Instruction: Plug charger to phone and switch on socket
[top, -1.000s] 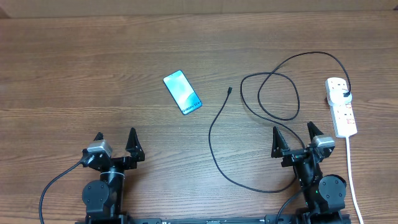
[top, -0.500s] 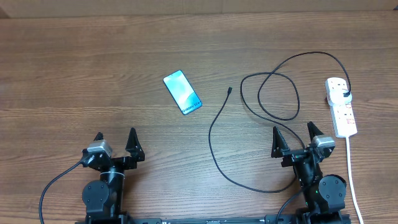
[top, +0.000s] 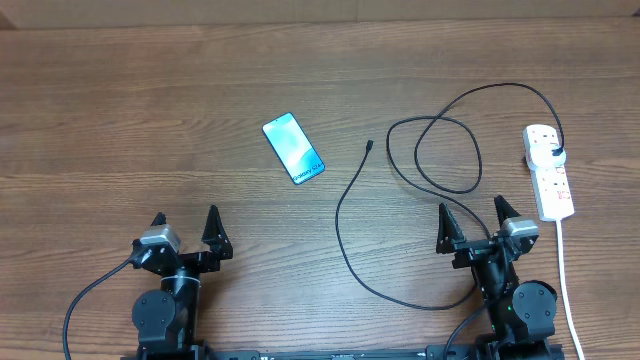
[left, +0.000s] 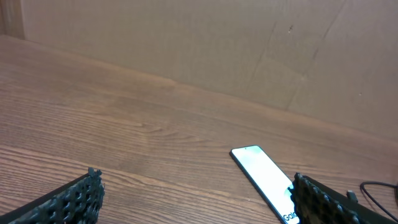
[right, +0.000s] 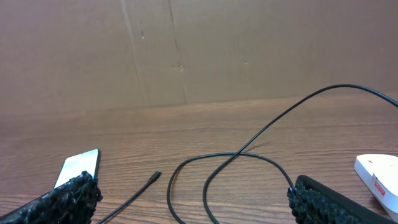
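Note:
The phone (top: 294, 148) lies flat mid-table, cyan screen up; it also shows in the left wrist view (left: 264, 177) and the right wrist view (right: 79, 167). The black charger cable (top: 430, 165) lies in loose loops, its small connector (top: 369, 146) free on the wood right of the phone, its white plug (top: 553, 152) in the white socket strip (top: 550, 175) at far right. The cable and connector show in the right wrist view (right: 211, 174). My left gripper (top: 185, 228) and right gripper (top: 472, 222) are open and empty near the front edge.
The strip's thick white cord (top: 567, 280) runs toward the front edge right of my right arm. A brown cardboard wall (right: 199, 50) stands along the table's far side.

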